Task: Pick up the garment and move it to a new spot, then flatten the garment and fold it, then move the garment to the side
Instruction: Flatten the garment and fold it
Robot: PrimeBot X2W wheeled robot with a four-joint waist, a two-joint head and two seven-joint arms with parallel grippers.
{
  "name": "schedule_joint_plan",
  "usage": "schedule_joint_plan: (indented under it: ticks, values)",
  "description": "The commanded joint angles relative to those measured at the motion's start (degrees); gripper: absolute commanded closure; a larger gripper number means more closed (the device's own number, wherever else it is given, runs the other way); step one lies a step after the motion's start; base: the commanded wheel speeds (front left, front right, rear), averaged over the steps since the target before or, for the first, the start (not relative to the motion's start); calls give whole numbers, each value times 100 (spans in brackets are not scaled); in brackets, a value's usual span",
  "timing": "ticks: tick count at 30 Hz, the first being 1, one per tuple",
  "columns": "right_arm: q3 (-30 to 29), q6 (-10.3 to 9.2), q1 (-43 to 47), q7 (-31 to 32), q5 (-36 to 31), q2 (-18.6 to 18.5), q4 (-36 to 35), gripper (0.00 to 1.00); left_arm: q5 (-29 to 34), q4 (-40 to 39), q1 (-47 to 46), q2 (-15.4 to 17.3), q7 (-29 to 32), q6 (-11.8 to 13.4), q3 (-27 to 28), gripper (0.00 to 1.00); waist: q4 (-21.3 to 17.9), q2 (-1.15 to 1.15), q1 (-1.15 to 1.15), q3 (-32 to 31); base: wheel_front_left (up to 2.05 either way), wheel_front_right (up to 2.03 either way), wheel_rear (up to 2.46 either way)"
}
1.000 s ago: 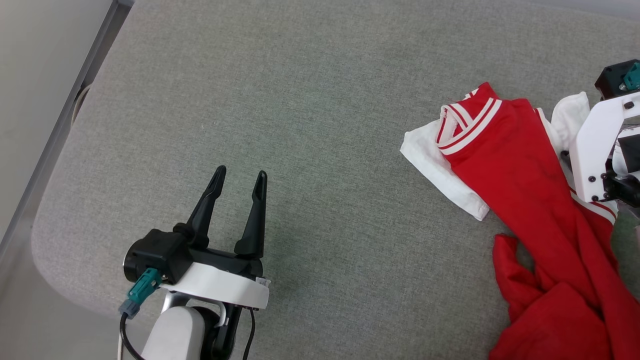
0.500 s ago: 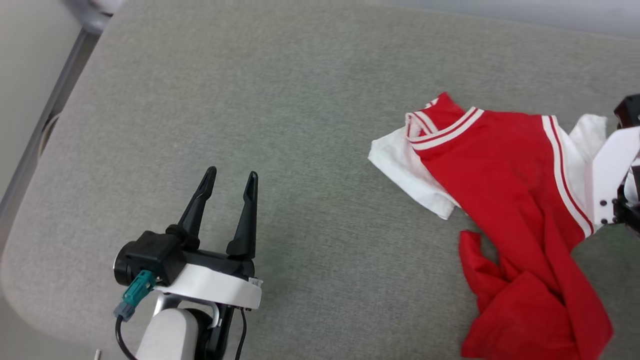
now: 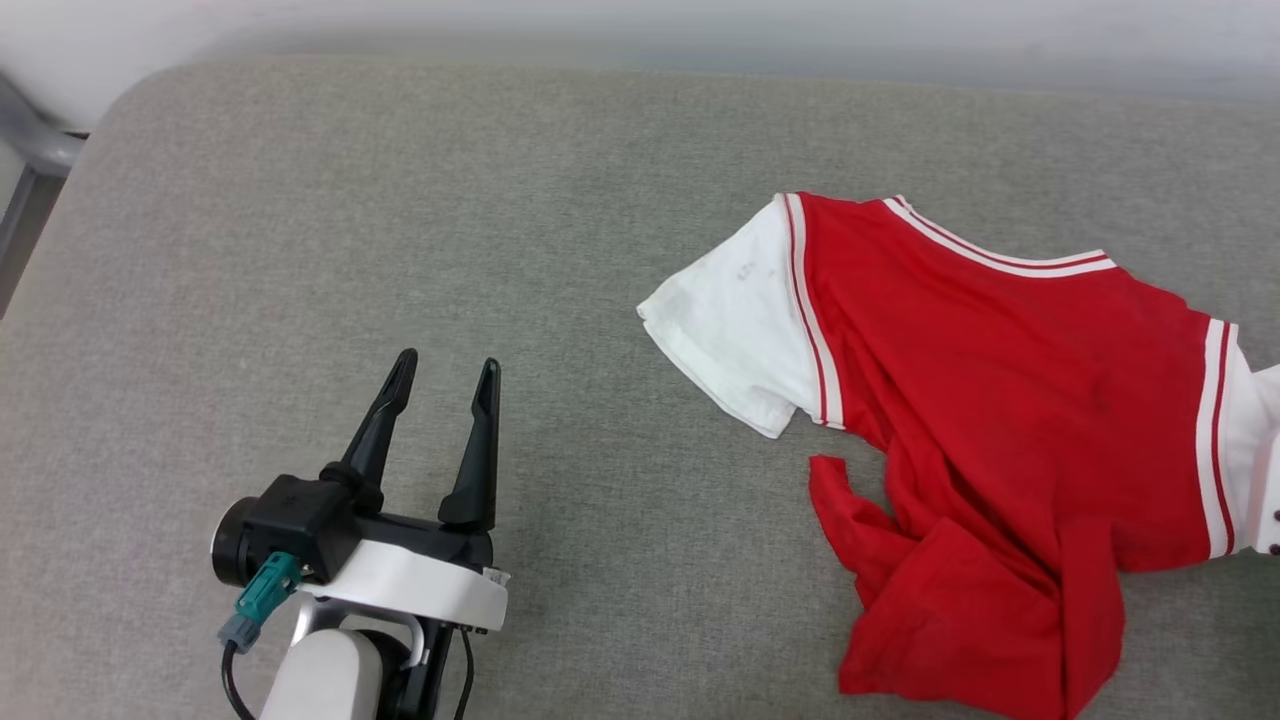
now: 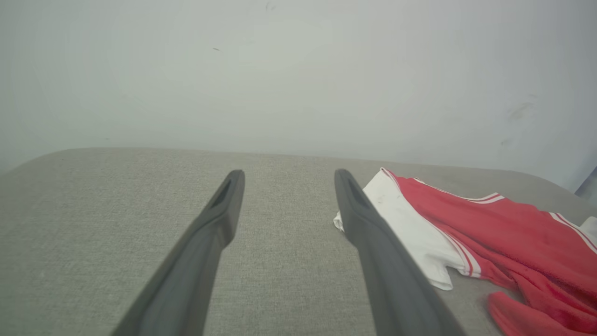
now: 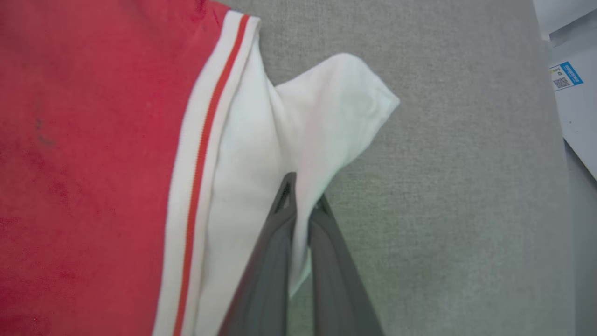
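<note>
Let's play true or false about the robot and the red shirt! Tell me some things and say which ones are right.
1. The right gripper is pinching a white sleeve of the garment. True.
2. The left gripper is holding the garment. False: its fingers are open over the bare grey cushion, apart from the shirt.
3. The garment lies on the grey cushion. True.
4. The garment is neatly folded. False: the top is spread out, but the red bottom part is bunched and crumpled.
</note>
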Motion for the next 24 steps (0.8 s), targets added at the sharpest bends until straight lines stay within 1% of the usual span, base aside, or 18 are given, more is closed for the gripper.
schedule_joint_plan:
  ticks: [1, 2, 5, 8, 14, 15, 16, 17, 18, 24]
  values:
    - [-84, -7, 45, -193, -31, 110, 21, 18, 20, 12, 34, 46, -17, -12, 8, 0, -84, 0, 0, -57, 0, 0, 0]
    - [-119, -7, 89, -331, -28, 202, 50, 0, 19, 24, 36, 59, -17, -12, 8, 0, -121, 0, 0, -81, 0, 0, 0]
    - [-281, -8, 52, -967, -100, 337, -24, 0, 6, 43, 38, 91, -17, -12, 30, 0, -246, 0, 0, -152, 0, 0, 0]
    - [-406, -7, -4, -1685, -83, 597, -108, 0, -16, 61, 41, 138, -17, -12, 65, 0, -360, 0, 0, -241, 0, 0, 0]
    - [-199, -7, 339, -2794, 186, 903, -538, 0, -67, 74, 166, 165, -17, -12, 75, 0, -537, 0, 0, -419, 0, 0, 0]
    - [-182, -7, 411, -2957, 262, 966, -651, 0, -78, 77, 188, 175, -17, -12, 57, 0, -558, 0, 0, -443, 0, 0, 0]
    - [-182, -7, 411, -2957, 262, 966, -651, 0, -78, 77, 188, 175, -17, -12, 57, 0, -558, 0, 0, -443, 0, 0, 0]
    - [-112, -7, 599, -3247, 357, 1066, -894, 0, -128, 105, 209, 204, -18, -12, 1, 0, -599, 0, 0, -479, 0, 0, 0]
    - [-112, -7, 599, -3247, 357, 1066, -894, 0, -128, 105, 209, 204, -18, -12, 1, 0, -599, 0, 0, -479, 0, 0, 0]
    - [-133, -6, 1085, -3947, 645, 1386, -1723, 0, -299, 264, 219, 325, -18, -12, -209, 0, -742, 0, 0, -447, 0, 0, 0]
